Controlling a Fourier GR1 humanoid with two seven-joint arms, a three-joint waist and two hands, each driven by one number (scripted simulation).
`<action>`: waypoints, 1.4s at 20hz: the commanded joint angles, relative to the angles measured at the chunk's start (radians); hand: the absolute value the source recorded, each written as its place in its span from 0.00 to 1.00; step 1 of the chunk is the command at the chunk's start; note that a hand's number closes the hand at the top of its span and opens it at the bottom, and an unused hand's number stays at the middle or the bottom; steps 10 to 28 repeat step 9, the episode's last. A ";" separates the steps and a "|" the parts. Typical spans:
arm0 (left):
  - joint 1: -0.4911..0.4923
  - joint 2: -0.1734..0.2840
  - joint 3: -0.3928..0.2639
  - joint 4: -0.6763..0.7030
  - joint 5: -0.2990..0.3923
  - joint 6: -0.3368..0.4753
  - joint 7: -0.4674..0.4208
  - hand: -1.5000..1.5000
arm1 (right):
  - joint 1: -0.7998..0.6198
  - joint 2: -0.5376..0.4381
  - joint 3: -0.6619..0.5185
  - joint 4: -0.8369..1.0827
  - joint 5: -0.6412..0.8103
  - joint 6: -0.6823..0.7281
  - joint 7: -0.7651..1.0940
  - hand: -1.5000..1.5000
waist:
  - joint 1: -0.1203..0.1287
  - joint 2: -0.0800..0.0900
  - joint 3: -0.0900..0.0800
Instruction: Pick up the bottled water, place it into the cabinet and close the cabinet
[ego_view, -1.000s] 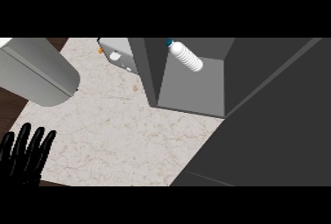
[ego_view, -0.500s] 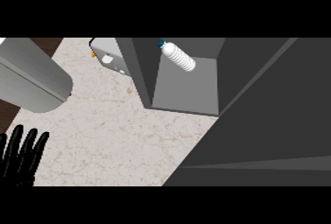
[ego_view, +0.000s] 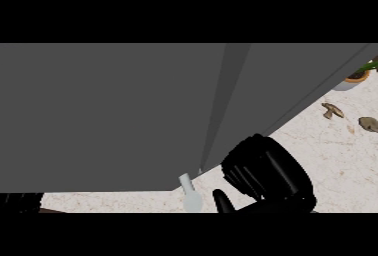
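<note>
**Logging hand positions at the cabinet front**

Nearest me, at the lower edge of the head view, the robot's black right hand (ego_view: 266, 175) sits right of centre. Its fingers (ego_view: 235, 167) are side by side and only gently bent, lying against the lower corner of the cabinet's panel. The thumb (ego_view: 221, 200) stands apart below them. I read this hand as released and relaxed, grasping nothing.

Just left of the thumb is a small pale, rounded handle-like piece (ego_view: 190, 194), hanging below the panel's bottom edge. The hand does not close round it.

At the lower left corner only a dark sliver of the left hand (ego_view: 18, 202) shows. I cannot tell whether it is released or clenched.

Above both hands, the large flat dark grey cabinet (ego_view: 111, 115) fills most of the view. A darker grey vertical strip (ego_view: 225, 100) runs down its face to the corner where the right hand rests.

The bottled water shows nowhere, so I cannot tell from here where it is.

Beyond the cabinet, a wedge of pale speckled stone counter (ego_view: 332, 150) shows at the right. Farther back on it lie brown irregular pieces (ego_view: 332, 110). At the far upper right stands a small potted plant in a light pot (ego_view: 353, 80), partly cut off by the cabinet's edge.
</note>
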 joint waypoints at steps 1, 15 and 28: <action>-0.002 -0.001 -0.001 -0.005 0.009 -0.013 0.005 0.00 | -0.234 0.021 -0.056 0.194 -0.020 -0.175 -0.022 1.00 | 0.013 -0.003 0.003; 0.001 -0.011 -0.003 0.035 0.000 -0.028 0.006 0.00 | -0.651 0.022 -0.118 0.632 -0.128 -0.303 -0.085 1.00 | -0.017 -0.014 0.005; 0.001 -0.011 -0.003 0.035 0.000 -0.028 0.006 0.00 | -0.651 0.022 -0.118 0.632 -0.128 -0.303 -0.085 1.00 | -0.017 -0.014 0.005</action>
